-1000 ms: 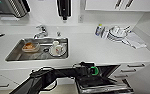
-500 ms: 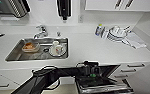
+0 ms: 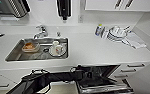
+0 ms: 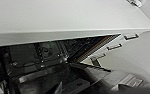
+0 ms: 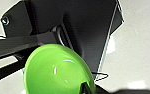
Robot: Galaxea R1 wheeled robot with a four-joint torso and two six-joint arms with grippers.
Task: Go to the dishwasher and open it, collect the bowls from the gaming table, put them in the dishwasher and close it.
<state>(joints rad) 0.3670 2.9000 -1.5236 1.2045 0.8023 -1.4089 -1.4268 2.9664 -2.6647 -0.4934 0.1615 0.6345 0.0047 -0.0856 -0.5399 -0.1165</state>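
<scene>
Reaching into the open dishwasher (image 3: 103, 80) under the counter (image 3: 91, 53).
Left gripper (image 3: 89, 74) sits at its dark mouth, grip unclear; right gripper (image 5: 87, 88) clasps the green bowl's (image 5: 57, 71) rim.

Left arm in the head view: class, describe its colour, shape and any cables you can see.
The left arm is black and chunky, built of jointed segments, with a matte casing. Thin dark cable loops stand up from its top side. No markings can be made out.
</scene>
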